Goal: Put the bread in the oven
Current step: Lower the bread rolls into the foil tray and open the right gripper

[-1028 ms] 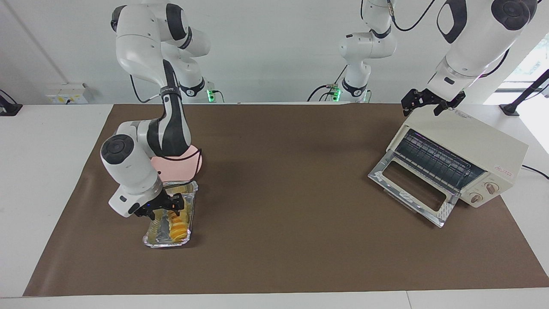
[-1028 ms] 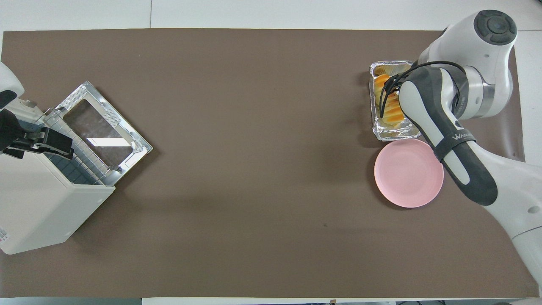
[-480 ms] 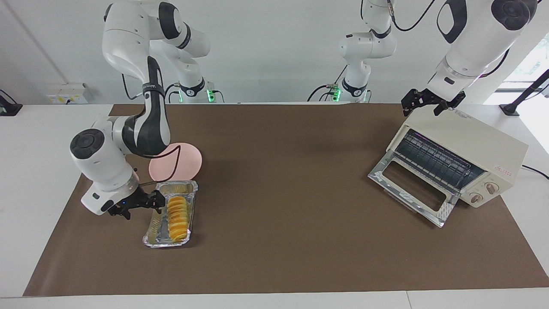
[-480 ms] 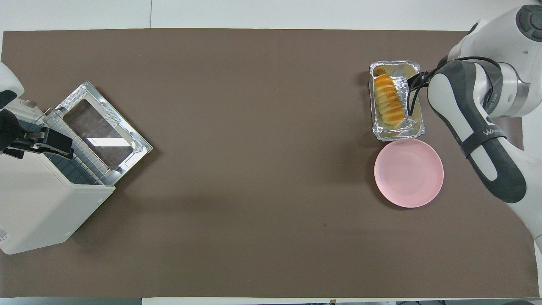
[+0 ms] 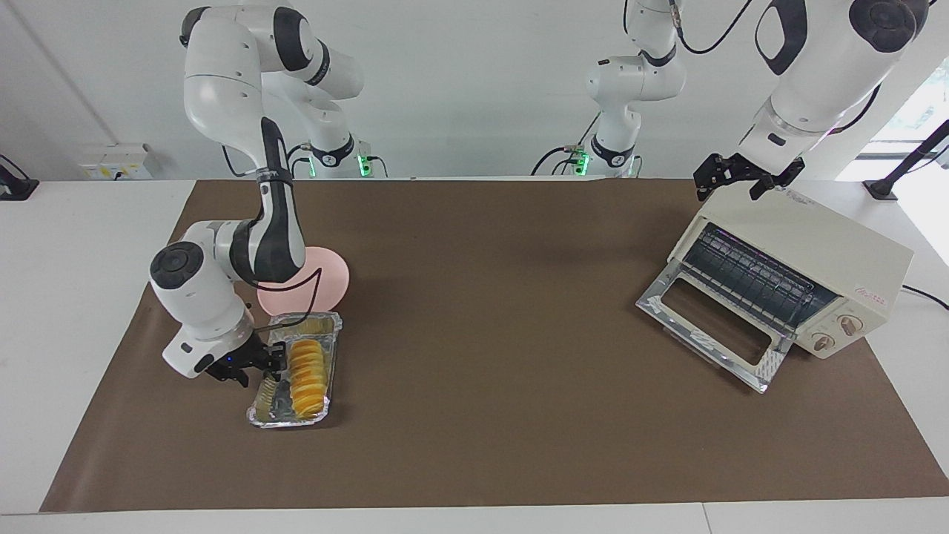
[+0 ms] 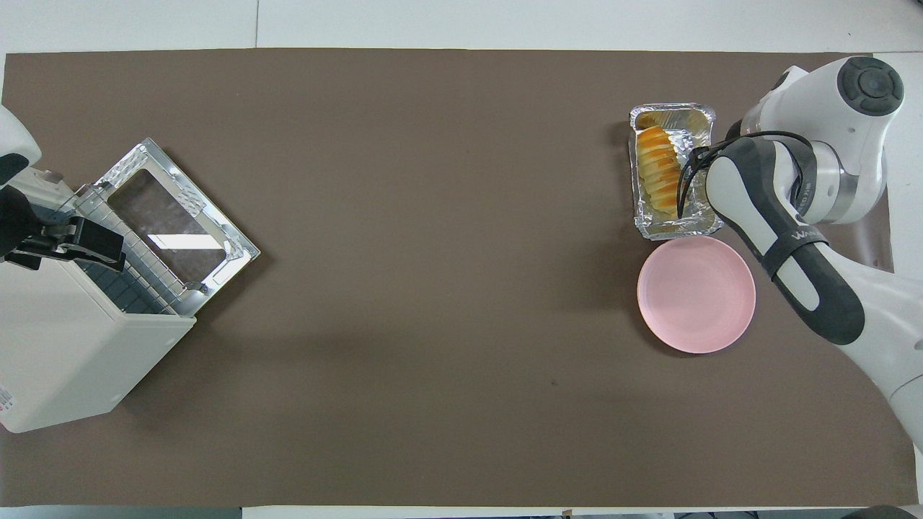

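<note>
while the ridged bread lies ungrasped in its foil tray, the oven door already hangs open. right end effector sits at the tray's rim, its state unclear; left end effector, open, waits over the oven. lifting and carrying remain.

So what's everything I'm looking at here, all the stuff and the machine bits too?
bread: one, yellow-orange, in the foil tray.
foil tray: one, silver, at the right arm's end of the table.
plate: one, pink, beside the tray, nearer the robots.
oven: one, cream-white, door down, at the left arm's end.
mat: one, brown, covering the table.
table: one, white.
right gripper: one, black, low at the tray's edge beside the bread.
left gripper: one, black, open, waiting over the oven's top.
</note>
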Controlling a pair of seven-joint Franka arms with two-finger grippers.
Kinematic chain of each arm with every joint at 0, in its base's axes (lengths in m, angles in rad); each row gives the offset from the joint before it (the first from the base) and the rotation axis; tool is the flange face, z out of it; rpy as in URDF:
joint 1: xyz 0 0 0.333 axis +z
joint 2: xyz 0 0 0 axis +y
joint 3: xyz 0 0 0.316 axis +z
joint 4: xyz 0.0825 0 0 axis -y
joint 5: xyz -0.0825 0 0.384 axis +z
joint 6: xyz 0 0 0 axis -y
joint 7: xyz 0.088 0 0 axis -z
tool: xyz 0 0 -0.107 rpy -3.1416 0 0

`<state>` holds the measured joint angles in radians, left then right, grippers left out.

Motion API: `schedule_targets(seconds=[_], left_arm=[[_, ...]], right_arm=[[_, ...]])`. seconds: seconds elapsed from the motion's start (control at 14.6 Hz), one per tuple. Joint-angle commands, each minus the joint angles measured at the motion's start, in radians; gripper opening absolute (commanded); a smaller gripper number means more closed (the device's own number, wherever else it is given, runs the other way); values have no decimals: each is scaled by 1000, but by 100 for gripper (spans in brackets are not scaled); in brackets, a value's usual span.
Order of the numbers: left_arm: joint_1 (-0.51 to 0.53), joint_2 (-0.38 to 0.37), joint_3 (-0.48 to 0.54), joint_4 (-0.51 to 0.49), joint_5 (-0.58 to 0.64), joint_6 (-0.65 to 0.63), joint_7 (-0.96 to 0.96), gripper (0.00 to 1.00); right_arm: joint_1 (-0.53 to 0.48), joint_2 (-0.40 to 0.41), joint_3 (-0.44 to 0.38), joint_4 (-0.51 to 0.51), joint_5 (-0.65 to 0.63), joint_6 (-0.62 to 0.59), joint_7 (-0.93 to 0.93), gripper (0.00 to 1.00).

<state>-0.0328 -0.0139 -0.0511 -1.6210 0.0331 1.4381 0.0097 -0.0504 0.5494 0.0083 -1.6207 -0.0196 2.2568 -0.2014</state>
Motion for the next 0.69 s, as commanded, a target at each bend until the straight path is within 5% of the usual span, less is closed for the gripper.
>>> schedule_targets(seconds=[0.0,0.41,0.62], left_arm=[[11,-21,-4,-17,-7,12,3,100],[11,-21,-4,-17,-7,12,3,100],[11,-21,-4,-17,-7,12,3,100]], right_arm=[[-2,-22,7,-28,9,15,6,0],[-2,-22,10,-4,4,-23,8,0],[9,-28,19,117,17,-207,16,0]])
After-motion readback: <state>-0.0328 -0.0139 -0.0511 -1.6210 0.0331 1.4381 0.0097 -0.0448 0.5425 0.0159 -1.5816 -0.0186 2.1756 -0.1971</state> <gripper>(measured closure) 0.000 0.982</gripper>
